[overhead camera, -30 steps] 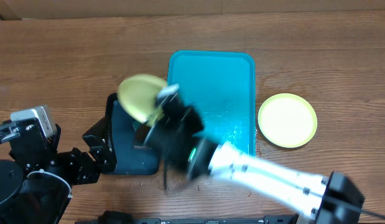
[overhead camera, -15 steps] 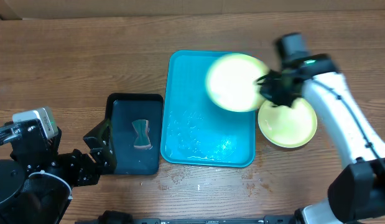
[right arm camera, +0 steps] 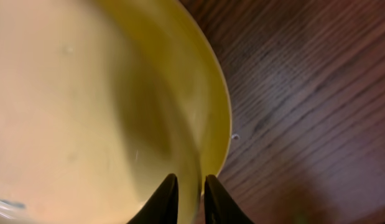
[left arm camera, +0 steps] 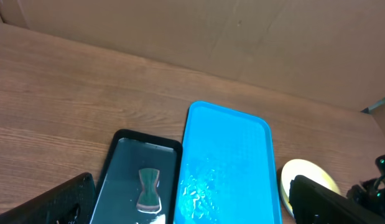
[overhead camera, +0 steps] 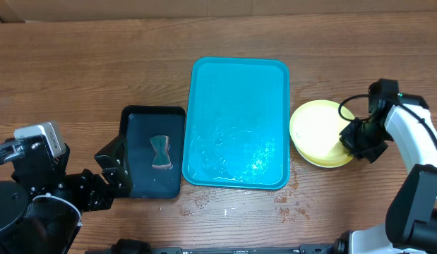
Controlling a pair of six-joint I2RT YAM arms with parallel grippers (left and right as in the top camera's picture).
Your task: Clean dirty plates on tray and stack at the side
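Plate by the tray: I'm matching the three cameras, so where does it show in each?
Overhead: the plate sits at the right, just right of the tray.
Left wrist: bottom right, right of the tray, partly hidden.
Right wrist: fills the left side, its rim between the right hand's fingers.
Shared landmark: the tray, in overhead and left wrist only.

place: robot lab bench | evidence: wood-grain table (overhead camera: 77,63), cardboard backdrop (left arm camera: 242,37)
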